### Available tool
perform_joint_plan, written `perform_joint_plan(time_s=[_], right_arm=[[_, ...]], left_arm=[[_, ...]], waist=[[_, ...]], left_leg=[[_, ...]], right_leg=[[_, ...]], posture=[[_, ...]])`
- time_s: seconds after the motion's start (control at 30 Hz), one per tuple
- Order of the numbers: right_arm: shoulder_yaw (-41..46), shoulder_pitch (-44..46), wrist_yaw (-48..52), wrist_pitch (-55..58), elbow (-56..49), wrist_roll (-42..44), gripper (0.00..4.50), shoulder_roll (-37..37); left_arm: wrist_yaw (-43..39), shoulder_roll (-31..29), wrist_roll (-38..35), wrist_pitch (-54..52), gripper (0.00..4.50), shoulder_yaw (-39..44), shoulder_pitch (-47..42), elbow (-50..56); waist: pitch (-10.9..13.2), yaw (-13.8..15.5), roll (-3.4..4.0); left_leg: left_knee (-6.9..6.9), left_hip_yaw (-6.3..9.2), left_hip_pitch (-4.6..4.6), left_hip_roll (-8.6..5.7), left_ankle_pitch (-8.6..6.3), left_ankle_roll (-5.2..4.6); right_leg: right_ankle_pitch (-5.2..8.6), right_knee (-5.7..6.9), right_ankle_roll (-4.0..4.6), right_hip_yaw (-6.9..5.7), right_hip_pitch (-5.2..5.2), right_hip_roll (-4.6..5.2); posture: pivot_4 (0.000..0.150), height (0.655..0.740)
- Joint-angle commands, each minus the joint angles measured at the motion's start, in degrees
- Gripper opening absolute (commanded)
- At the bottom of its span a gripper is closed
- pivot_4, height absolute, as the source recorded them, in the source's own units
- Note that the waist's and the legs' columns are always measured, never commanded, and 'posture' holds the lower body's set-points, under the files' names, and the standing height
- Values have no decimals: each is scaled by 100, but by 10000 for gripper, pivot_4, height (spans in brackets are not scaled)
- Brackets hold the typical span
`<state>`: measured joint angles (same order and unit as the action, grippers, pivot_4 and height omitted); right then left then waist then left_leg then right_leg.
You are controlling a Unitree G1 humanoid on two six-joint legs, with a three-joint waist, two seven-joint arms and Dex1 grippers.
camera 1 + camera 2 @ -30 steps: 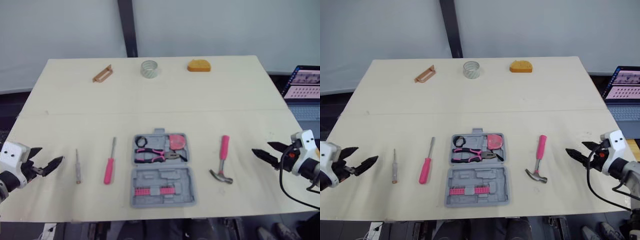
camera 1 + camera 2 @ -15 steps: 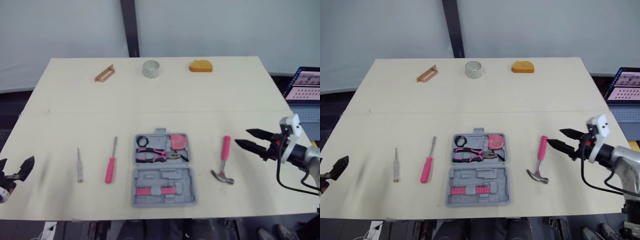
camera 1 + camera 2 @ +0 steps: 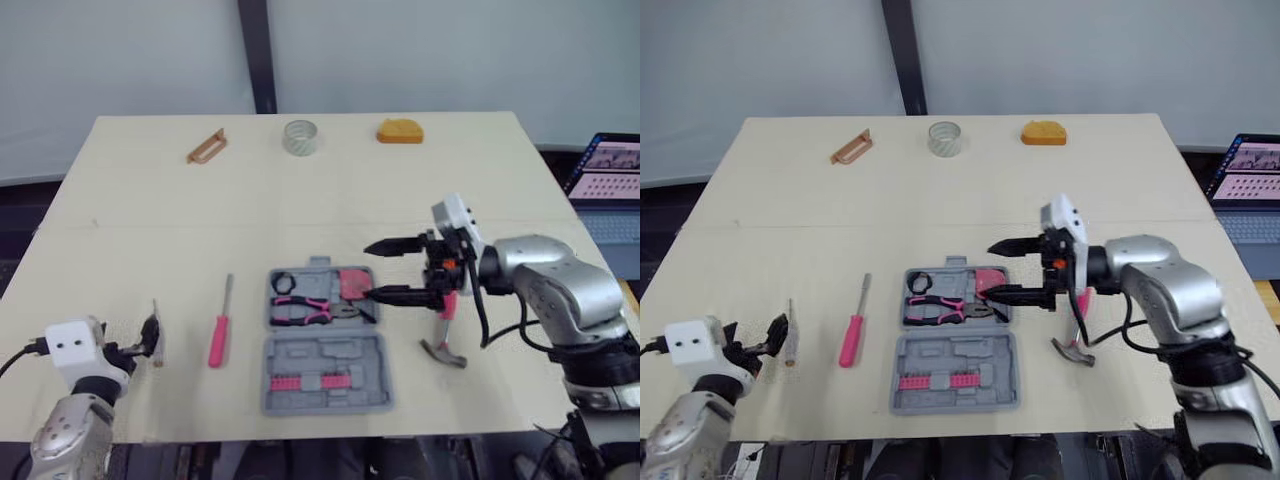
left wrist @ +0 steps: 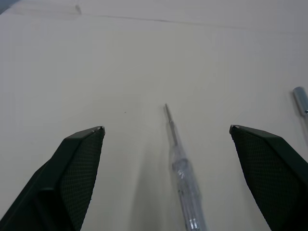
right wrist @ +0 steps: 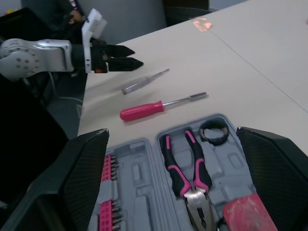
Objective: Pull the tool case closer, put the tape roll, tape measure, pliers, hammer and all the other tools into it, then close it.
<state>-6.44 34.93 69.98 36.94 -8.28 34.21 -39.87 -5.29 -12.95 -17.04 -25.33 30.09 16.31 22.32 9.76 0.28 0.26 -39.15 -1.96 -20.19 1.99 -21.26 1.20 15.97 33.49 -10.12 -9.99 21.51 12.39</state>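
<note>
The grey tool case lies open near the table's front, holding pink-handled pliers, a black ring and a pink tape measure. My right gripper hovers open over the case's far right corner. Behind its wrist, the pink hammer lies on the table right of the case. A pink screwdriver lies left of the case. My left gripper is open at the clear test screwdriver, a finger on each side of it. A clear tape roll stands at the far edge.
A brown handle-shaped piece and an orange object also lie along the far edge. A laptop sits off the table's right side. Bare tabletop stretches between the far row and the case.
My right gripper has swung left from the table's right edge, past the hammer, to the case. My left gripper dipped away at the left edge, then came in at the clear screwdriver.
</note>
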Motion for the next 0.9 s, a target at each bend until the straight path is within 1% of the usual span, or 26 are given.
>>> perform_joint_plan(time_s=[0.03,0.17,0.43,0.83,0.9], right_arm=[[-55,188,249,-228,94,-75,44915,49],[-222,446,459,-418,259,-196,44915,164],[-227,617,611,-401,151,-185,44915,202],[-182,622,573,-319,27,-146,44915,170],[-165,594,552,-285,-28,-122,45000,162]], left_arm=[[150,84,218,316,44649,-104,-16,-62],[430,292,386,483,44649,-242,-214,-357],[548,447,433,379,44649,-454,-307,-791],[603,381,525,36,44649,-741,-352,-898],[600,375,543,30,39478,-775,-339,-912]], waist=[[0,4,-5],[1,-16,-8],[3,-26,-13],[2,8,-12],[2,12,-12]], left_leg=[[0,0,0,0,0,0],[0,0,1,1,0,0],[0,-1,0,1,-1,-2],[0,-1,1,0,-1,-2],[0,-1,1,0,-1,-1]], right_leg=[[0,0,0,0,0,0],[0,3,0,0,1,0],[0,1,0,-1,1,-1],[0,2,0,0,1,0],[0,2,0,0,1,0]], posture=[[1500,7400],[1500,7400],[1500,7400],[1500,7400],[1500,7400]])
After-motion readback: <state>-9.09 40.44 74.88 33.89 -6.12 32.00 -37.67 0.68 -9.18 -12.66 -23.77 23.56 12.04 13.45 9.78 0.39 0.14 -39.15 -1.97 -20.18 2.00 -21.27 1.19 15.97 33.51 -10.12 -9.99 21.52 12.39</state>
